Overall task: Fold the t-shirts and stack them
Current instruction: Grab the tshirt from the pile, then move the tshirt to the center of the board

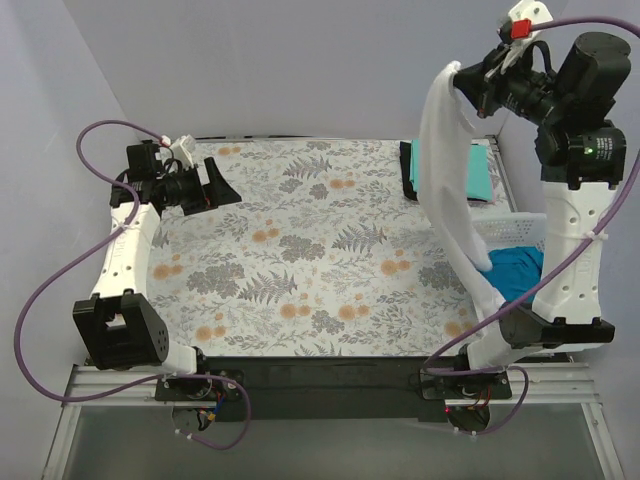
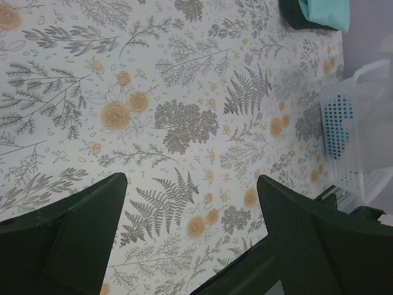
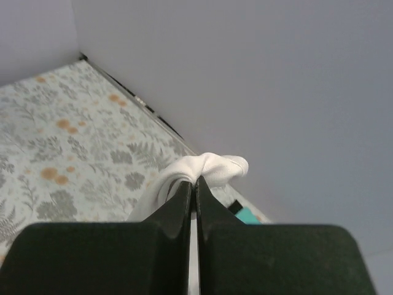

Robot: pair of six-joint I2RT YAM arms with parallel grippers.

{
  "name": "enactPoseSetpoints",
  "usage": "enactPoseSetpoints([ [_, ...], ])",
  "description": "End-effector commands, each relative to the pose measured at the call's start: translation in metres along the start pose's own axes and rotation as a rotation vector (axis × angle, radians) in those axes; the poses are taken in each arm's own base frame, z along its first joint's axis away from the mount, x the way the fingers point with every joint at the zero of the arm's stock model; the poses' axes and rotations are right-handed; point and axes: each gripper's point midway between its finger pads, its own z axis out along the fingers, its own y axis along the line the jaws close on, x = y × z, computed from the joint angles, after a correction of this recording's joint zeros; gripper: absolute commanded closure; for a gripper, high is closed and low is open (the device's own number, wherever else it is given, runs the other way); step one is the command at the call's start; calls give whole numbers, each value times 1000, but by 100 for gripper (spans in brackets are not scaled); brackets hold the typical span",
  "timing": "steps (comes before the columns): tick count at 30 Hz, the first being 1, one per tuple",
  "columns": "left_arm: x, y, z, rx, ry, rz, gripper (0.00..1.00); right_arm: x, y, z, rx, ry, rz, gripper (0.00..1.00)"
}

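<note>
My right gripper (image 1: 462,84) is raised high at the back right, shut on the white t-shirt (image 1: 452,180), which hangs down in a long strip toward the basket. In the right wrist view the pinched white cloth (image 3: 212,167) bunches above my gripper (image 3: 195,182). A bright blue t-shirt (image 1: 515,268) lies in the basket. A teal t-shirt (image 1: 478,170) lies folded on a dark one (image 1: 408,172) at the back right; both show in the left wrist view (image 2: 325,12). My left gripper (image 1: 222,186) is open and empty above the table's left side, also in its wrist view (image 2: 191,203).
The floral table cloth (image 1: 300,250) covers the table. A white lattice basket (image 1: 520,228) stands at the right edge, seen also in the left wrist view (image 2: 353,147). Grey walls close in the back and sides.
</note>
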Motion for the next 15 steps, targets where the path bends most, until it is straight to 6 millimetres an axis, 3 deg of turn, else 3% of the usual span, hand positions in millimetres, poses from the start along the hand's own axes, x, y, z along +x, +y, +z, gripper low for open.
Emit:
enactPoseSetpoints([
  [1, -19, 0, -21, -31, -87, -9, 13, -115, 31, -13, -46, -395, -52, 99],
  [2, -19, 1, -22, -34, -92, -12, 13, -136, 45, -16, -74, -467, -66, 99],
  [4, -22, 2, -28, -45, -111, -8, 13, -175, 51, -26, -85, -603, -53, 99],
  [7, -25, 4, -32, -58, -134, -6, 14, -213, 61, -32, -117, -759, -42, 99],
  [10, -36, 1, -39, -67, -178, -2, 13, -229, 60, -28, -87, -843, -30, 99],
  [13, -51, -4, -48, -64, -235, 9, 13, -223, 41, -15, 2, -843, 24, 99],
  [15, -57, -9, -54, -58, -263, 37, 13, -217, 32, -18, 75, -826, 15, 99],
])
